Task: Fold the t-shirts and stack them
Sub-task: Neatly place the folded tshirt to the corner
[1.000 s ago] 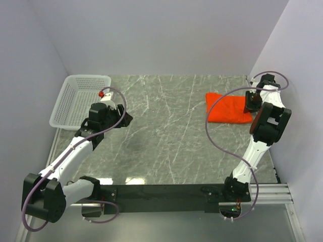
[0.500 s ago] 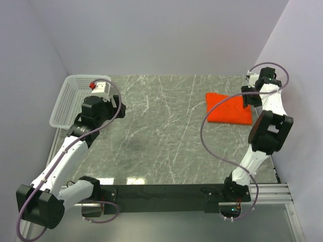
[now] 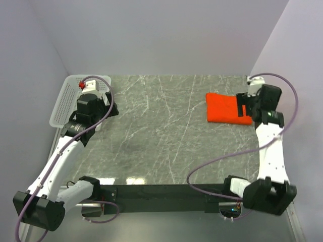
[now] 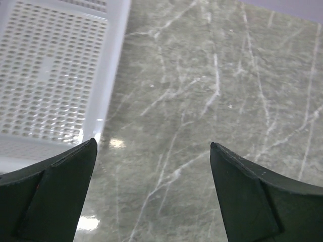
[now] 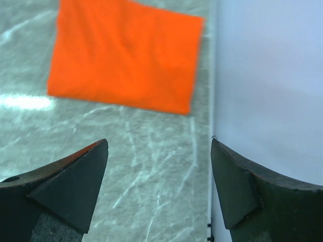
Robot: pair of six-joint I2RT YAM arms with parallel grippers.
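Note:
A bright orange-red t-shirt [image 3: 227,108] lies folded into a flat rectangle at the back right of the marble table. In the right wrist view the t-shirt [image 5: 123,55] lies ahead, apart from the fingers. My right gripper [image 3: 247,107] hovers by its right edge, near the side wall. That right gripper [image 5: 159,141] is open, with only bare table between its fingers. My left gripper [image 3: 103,108] is at the back left beside the basket. This left gripper [image 4: 152,143] is wide open and holds nothing.
A white plastic mesh basket [image 3: 70,101] stands at the back left corner, and the basket [image 4: 55,75] shows no contents in the left wrist view. The lilac side wall [image 5: 267,75] runs close along the right of the right gripper.
Both grippers have opened. The right one has drawn back off the t-shirt, which stays lying folded. The left arm has swung back and left toward the basket.

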